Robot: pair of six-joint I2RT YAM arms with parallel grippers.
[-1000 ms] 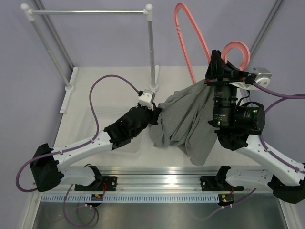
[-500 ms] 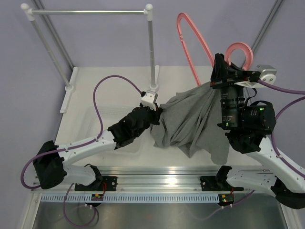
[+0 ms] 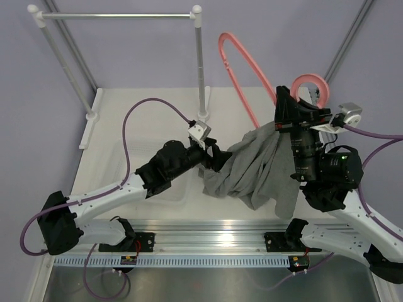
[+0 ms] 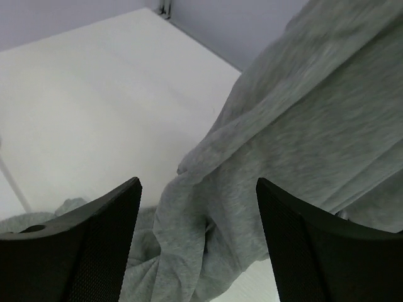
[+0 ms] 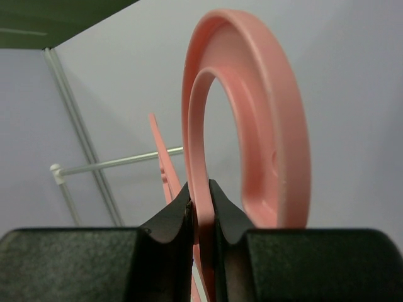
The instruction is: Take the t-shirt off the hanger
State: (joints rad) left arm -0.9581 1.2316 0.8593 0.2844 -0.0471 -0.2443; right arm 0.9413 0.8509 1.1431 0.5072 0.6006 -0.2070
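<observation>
Cloth of the grey t-shirt (image 3: 255, 167) hangs bunched and creased between the spread fingers of the left gripper (image 4: 198, 245); right gripper (image 5: 200, 217) pinches the pink hanger (image 5: 252, 126) hook above.

Grey t-shirt (image 3: 255, 170) bunched, draped from raised salmon-pink hanger (image 3: 242, 69).

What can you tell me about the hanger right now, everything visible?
The hanger is thin salmon-pink plastic with a round hook and an open frame. It is held up off the table, tilted. The right gripper is shut on the hook's base. One shoulder loop rises bare at upper left; the lower part vanishes inside the grey t-shirt draped from it.
</observation>
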